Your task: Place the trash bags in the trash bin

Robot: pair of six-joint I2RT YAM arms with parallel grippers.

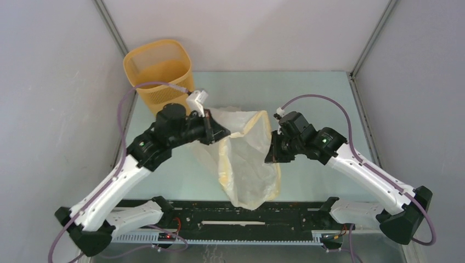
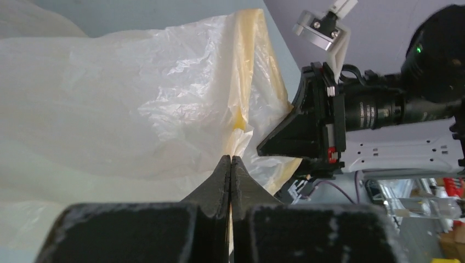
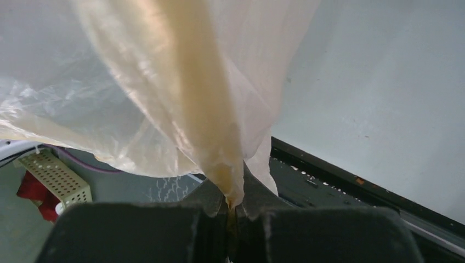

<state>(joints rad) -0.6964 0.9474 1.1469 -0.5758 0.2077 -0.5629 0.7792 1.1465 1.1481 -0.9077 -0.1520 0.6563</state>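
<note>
The translucent cream-white trash bag (image 1: pixel 247 164) hangs in the air between my two grippers, its mouth stretched across and its body drooping toward the near table edge. My left gripper (image 1: pixel 218 132) is shut on the bag's left rim; in the left wrist view its jaws (image 2: pixel 231 160) are pressed together on the plastic (image 2: pixel 137 109). My right gripper (image 1: pixel 272 148) is shut on the right rim; the right wrist view shows the gathered yellowish plastic (image 3: pixel 186 98) pinched in its jaws (image 3: pixel 234 189). The yellow-orange trash bin (image 1: pixel 160 72) stands upright at the back left, behind the left arm.
A black rail (image 1: pixel 236 211) runs along the near table edge under the hanging bag. Grey enclosure walls close in on both sides and the back. The right arm's wrist (image 2: pixel 351 109) shows close in the left wrist view.
</note>
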